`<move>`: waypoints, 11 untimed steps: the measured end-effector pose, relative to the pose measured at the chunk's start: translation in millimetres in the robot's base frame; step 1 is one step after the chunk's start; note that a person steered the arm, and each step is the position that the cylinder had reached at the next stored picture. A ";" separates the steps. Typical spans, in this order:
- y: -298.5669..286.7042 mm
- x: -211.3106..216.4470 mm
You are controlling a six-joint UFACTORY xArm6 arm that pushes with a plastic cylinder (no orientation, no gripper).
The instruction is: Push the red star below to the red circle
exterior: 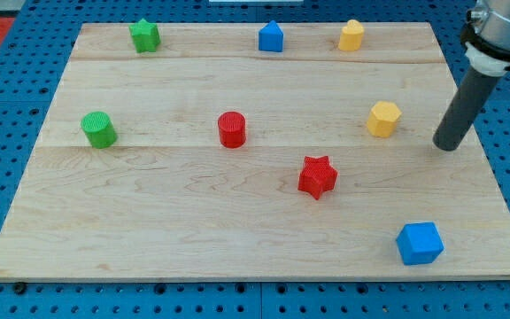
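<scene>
the arm ends in a plain dark rod with no pincer on it at all, so there is nothing to open or close and nothing held; my tip [447, 146] rests on the wooden board [237, 230] near its right edge, touching no block. the red star [317, 176] sits right of the board's middle and a little toward the near side, standing clear of everything around it. the red circle [232, 129] is to the star's left and somewhat farther away, with bare wood between them. the relation that matters is this: from the tip, the star lies off to the left and slightly nearer, and the spot just on the near side of the circle lies further left again but farther away than the star, off that line. so the tip must first come round to the near right side of the star, and a shove leftward and away looks like what is called for, judged from here. the yellow hexagon-like block [383, 118] is just left of the tip and a bit farther off, close enough to be clipped if the approach drifts. a blue cube [419, 243] sits at the near right corner, well apart, and the remaining blocks along the far edge and at the left are out of the way.
</scene>
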State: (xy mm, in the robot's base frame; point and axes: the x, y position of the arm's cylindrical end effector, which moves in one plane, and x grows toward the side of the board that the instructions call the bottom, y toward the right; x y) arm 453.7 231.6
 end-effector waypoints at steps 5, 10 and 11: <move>-63.0 26.5; -145.9 39.8; -208.4 42.1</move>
